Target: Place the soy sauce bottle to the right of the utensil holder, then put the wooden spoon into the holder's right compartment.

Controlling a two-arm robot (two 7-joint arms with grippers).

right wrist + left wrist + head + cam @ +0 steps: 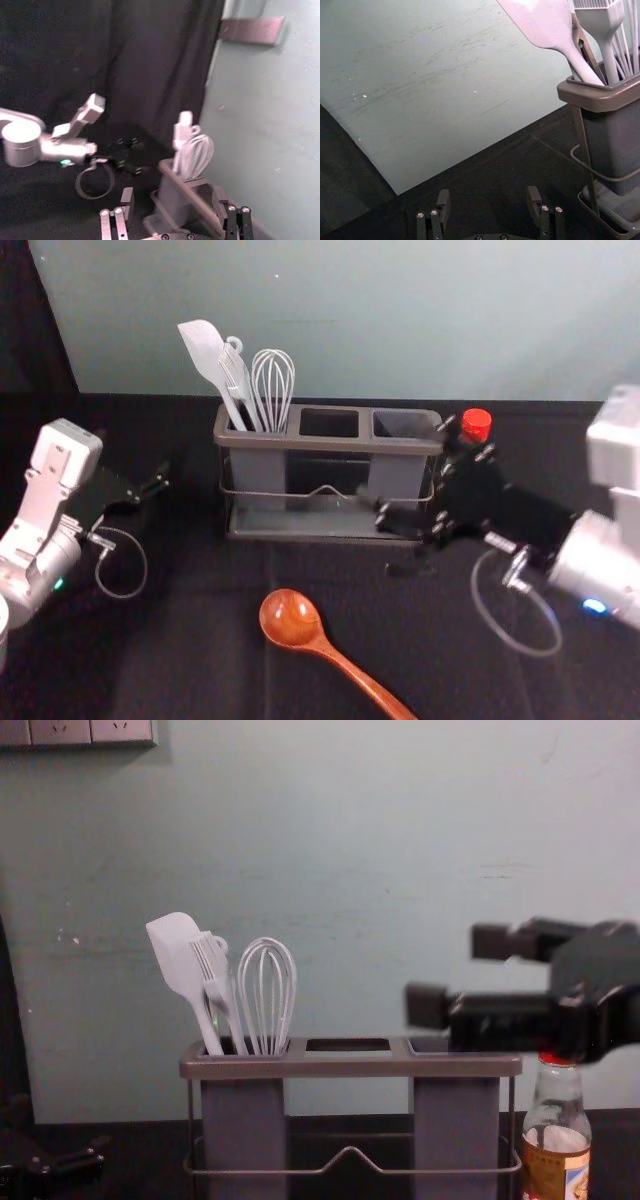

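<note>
The soy sauce bottle, clear glass with a red cap and a brown-and-yellow label (557,1150), stands upright just beside the right end of the grey utensil holder with its wire frame (330,443). In the chest view its base is cut off by the lower edge and the right gripper (415,470) covers part of the cap; in the head view that gripper and its arm hide most of the body, leaving the cap. Whether bottle and holder touch, I cannot tell.

The right gripper is in front of the holder's right part, its two dark fingers spread wide with nothing held between them; it hides part of the right compartment's front.

The glossy reddish-brown wooden spoon (291,618) lies on the black-covered table (200,650) in front of the holder, its handle running off the head view's lower edge.

The left gripper (150,485) is off to the holder's left, its fingers well apart and holding nothing.

In the left compartment a pale spatula (178,955), a pale brush (212,970) and a pale whisk (266,995) lean together, their lower ends hidden inside.
</note>
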